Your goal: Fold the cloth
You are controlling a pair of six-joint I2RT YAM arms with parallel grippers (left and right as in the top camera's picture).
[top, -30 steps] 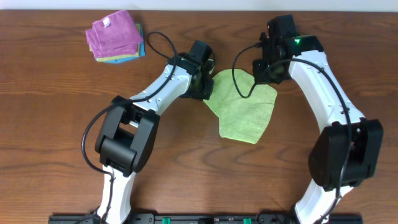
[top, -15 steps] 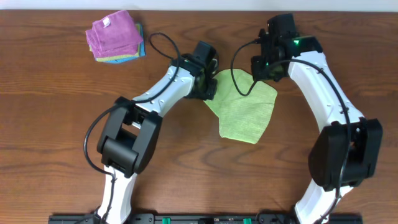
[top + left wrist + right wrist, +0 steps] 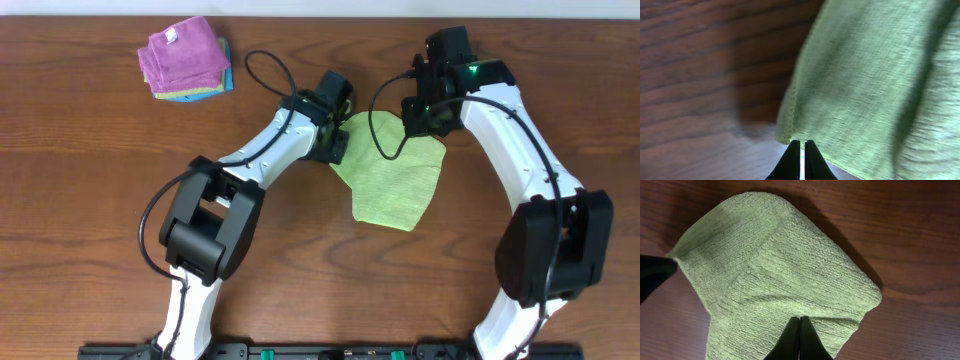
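Wooden table (image 3: 100, 200). Green cloth (image 3: 395, 185) at centre, near part flat, far edge bunched. Left gripper (image 3: 800, 145) pinched shut on its far-left corner; right gripper (image 3: 799, 320) shut and empty above the cloth. Far left: stack of cloths (image 3: 185, 58), purple on top.

Table (image 3: 80, 200) open except stacked cloths (image 3: 185, 58) at corner.

Left arm (image 3: 265, 155) and right arm (image 3: 520, 135) extend forward, angled inward. Left gripper (image 3: 800, 146) and right gripper (image 3: 800, 322) are clamped tight, only the left pinching the cloth (image 3: 395, 185) edge.
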